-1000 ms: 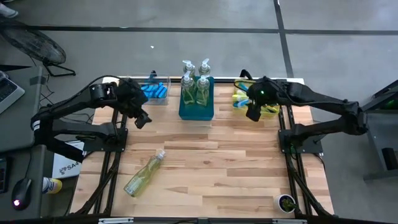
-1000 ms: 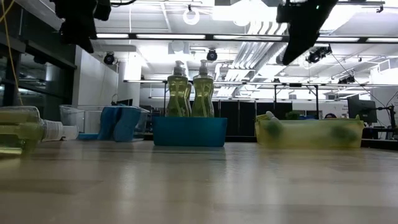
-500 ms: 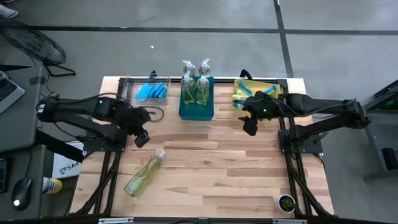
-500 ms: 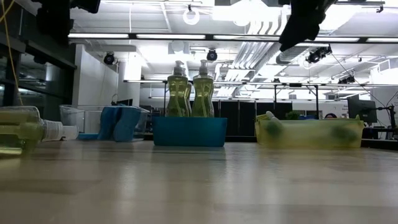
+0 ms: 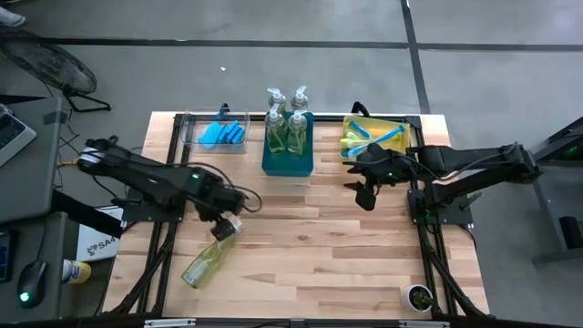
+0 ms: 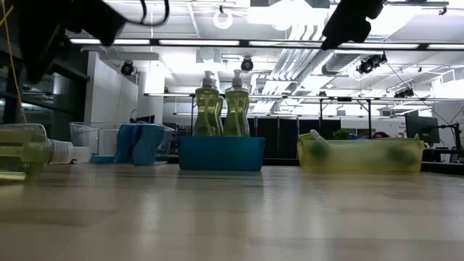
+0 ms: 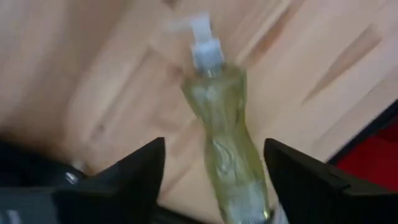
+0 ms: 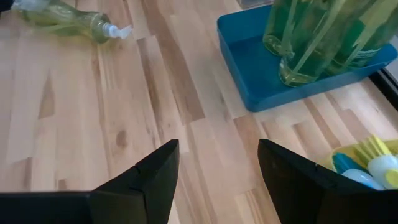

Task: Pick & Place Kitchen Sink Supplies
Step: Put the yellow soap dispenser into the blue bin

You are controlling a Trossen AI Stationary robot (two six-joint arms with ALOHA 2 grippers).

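The left gripper [image 5: 221, 221], jaws spread, hovers over the fallen soap bottle [image 5: 209, 255] at seven o'clock; next, descend and clamp. The right gripper [image 5: 364, 193] waits open-jawed at two o'clock.

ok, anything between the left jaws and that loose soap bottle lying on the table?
Nothing visible. The left gripper hangs over the lying soap bottle with its jaws open either side of the body, only bare table around it. The right gripper waits near the yellow bin, well clear.
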